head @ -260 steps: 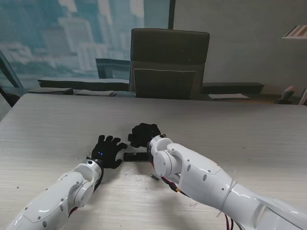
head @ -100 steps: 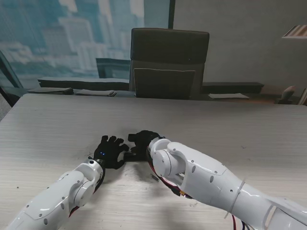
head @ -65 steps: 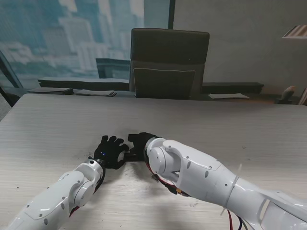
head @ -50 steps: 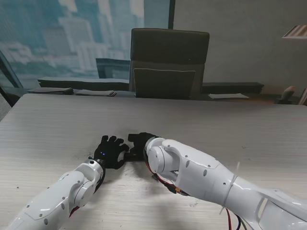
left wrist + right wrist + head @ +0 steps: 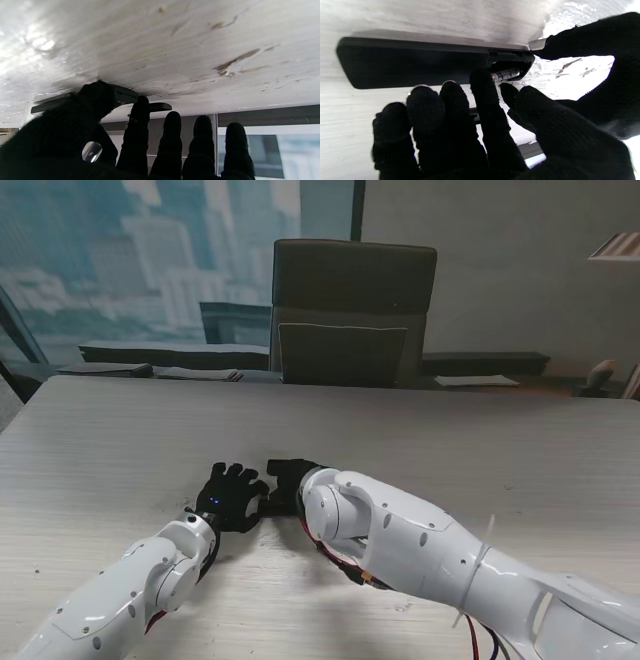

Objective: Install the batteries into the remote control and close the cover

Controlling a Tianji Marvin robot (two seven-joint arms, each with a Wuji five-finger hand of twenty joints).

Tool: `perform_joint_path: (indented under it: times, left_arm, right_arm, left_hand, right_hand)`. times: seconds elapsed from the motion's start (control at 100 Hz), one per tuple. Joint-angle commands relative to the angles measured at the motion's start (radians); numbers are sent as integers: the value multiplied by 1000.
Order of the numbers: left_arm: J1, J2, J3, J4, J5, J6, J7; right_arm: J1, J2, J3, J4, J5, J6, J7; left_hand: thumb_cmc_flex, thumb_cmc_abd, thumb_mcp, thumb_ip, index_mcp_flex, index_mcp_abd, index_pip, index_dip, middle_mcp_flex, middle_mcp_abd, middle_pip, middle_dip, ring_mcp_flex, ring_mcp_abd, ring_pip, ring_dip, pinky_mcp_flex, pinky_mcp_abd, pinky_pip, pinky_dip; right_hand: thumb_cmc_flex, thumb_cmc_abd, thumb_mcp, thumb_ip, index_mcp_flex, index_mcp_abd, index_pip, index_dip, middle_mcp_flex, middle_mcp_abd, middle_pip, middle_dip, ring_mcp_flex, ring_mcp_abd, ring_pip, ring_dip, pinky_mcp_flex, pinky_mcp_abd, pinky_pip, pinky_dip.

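Since earlier, right hand (image 5: 480, 130) dropped onto remote control (image 5: 415, 65), mid-desk (image 5: 500, 450).
Fingers seat light, slippery battery (image 5: 506, 74); left hand (image 5: 105, 140) pins the rigid remote's end; press ends, not middle.

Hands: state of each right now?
Left hand: thumb and index finger pressed against the remote control, steadying it.
Right hand: fingertips pressing a battery into the open compartment.
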Motion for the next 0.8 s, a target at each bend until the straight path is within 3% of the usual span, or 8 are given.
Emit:
perform_joint_path:
  times: [0.0, 0.09, 0.26, 0.49, 0.63, 0.79]
  left_arm:
    - [13, 2, 7, 16, 3, 13, -24]
    - [13, 1, 7, 16, 3, 19, -22]
    - [14, 1, 7, 15, 5, 29, -21]
    - [15, -2, 10, 16, 4, 53, -13]
    - [14, -4, 11, 17, -2, 61, -12]
    - [14, -6, 12, 18, -4, 73, -8]
  right_arm:
    - [-15, 13, 14, -29, -16, -3, 11]
    - [-33, 29, 36, -50, -50, -17, -5]
    - [-64, 59, 73, -72, -128, -58, -36]
    - [-86, 96, 89, -76, -222, -108, -38]
    - [-94, 104, 88, -60, -259, -142, -51]
    - [-99, 102, 77, -35, -277, -158, -74]
  left_hand:
    - [-3, 19, 9, 18, 109, -9, 110, 55, 1, 21, 8, 5, -14, 14, 12, -5, -15, 10, 5, -1]
    - [-2, 21, 9, 19, 107, -6, 104, 52, -1, 22, 8, 5, -14, 13, 13, -5, -15, 10, 7, 0]
    - [-2, 25, 8, 20, 96, 7, 85, 43, -3, 22, 9, 6, -12, 14, 15, -4, -15, 10, 9, 0]
    - [-6, 65, -6, 21, 86, 26, 55, 29, -6, 25, 12, 7, -12, 18, 20, -2, -15, 10, 14, 0]
    - [-3, 79, -18, 20, 85, 31, 48, 25, -7, 25, 12, 7, -12, 16, 22, -1, -16, 10, 16, 0]
    - [-3, 83, -31, 20, 84, 34, 42, 22, -6, 27, 14, 8, -12, 20, 23, -1, -18, 11, 17, 0]
  right_hand:
    - [-36, -6, -27, 33, 1, 12, -37, 46, -18, 58, 5, 3, -14, 15, -10, 5, -25, 22, 39, 9]
    - [-46, -50, -30, 29, -47, -8, -82, 66, -69, 47, -36, -19, -77, 19, -80, -7, -97, 11, -30, -22]
    - [-55, -146, 3, 21, -80, -37, -109, 74, -90, 23, -42, -31, -101, 3, -106, -6, -115, -7, -46, -33]
    - [-48, -289, 95, -5, -196, -81, -161, 71, -298, -13, -128, -70, -316, -43, -284, -24, -320, -65, -236, -95]
    - [-63, -362, 144, -15, -239, -84, -169, 60, -365, -36, -168, -98, -374, -69, -379, -46, -379, -75, -333, -124]
    - [-115, -432, 172, -24, -257, -80, -150, 59, -384, -46, -162, -101, -386, -82, -394, -46, -396, -77, -372, -132]
